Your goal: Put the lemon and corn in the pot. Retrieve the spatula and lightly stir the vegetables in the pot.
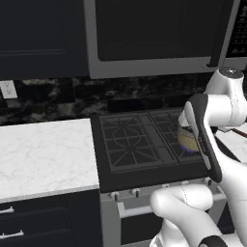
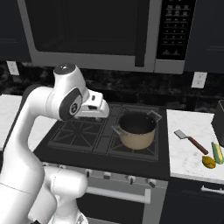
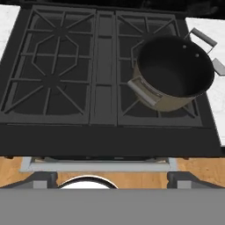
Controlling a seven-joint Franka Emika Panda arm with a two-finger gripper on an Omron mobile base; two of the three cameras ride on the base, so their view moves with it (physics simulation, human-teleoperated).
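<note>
Arm is clear of the pot point(image 1: 187, 139).

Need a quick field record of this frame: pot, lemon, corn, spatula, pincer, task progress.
pot: on the stove's right front burner, inside dark, nothing in it
lemon: on the white counter right of the stove, near its front edge
corn: on the same counter, just right of the lemon
spatula: flat on that counter, between pot and lemon
pincer: open, holding nothing, above the stove's front edge
progress: nothing put in the pot yet
</note>
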